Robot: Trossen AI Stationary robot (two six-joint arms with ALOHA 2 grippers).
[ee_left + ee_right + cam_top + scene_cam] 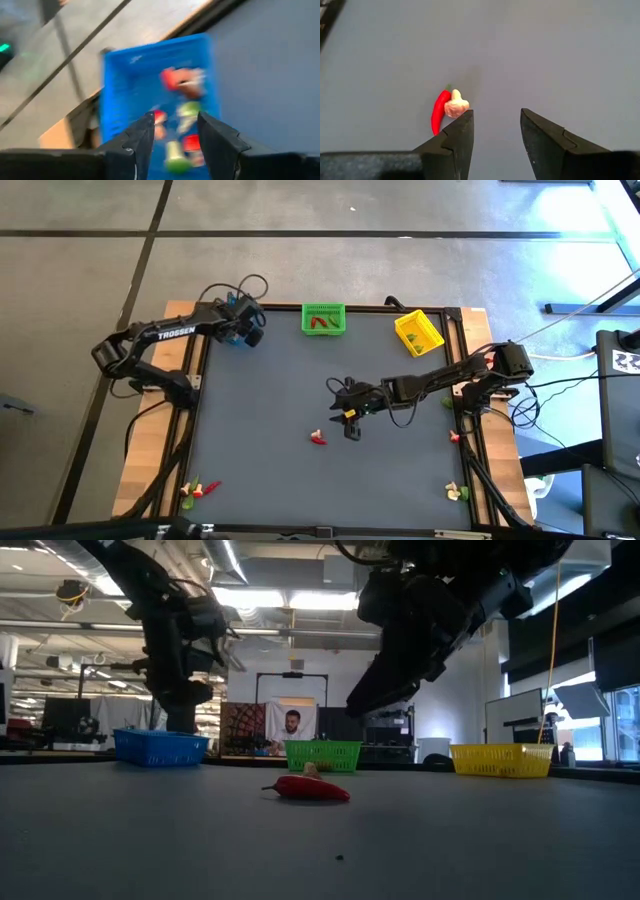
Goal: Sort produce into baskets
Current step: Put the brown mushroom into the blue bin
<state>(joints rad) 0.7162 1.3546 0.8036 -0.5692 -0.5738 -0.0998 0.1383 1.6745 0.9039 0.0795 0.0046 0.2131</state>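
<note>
In the high view the left gripper (pixel 243 332) hangs over the blue basket (pixel 160 747) at the upper left of the frame, at the table's far edge; its wrist view shows the two fingers (pixel 141 141) apart with nothing between them, and red, green and whitish pieces (pixel 182 82) lying in the basket below. The green basket (pixel 323 319) sits at top centre with something red inside, and the yellow basket (pixel 418 331) stands tilted toward the upper right. The right gripper (pixel 350 423) reaches to the middle of the grey table (pixel 270 400), its fingers (pixel 457 135) spread and empty, just above a red chili pepper (pixel 439 111) and a whitish mushroom (pixel 455 106) that lie touching each other. More small pieces (pixel 199 489) lie at the lower left corner, and others (pixel 456 492) at the lower right. In the low view a person (pixel 291 730) sits behind the green basket, in the room beyond.
</note>
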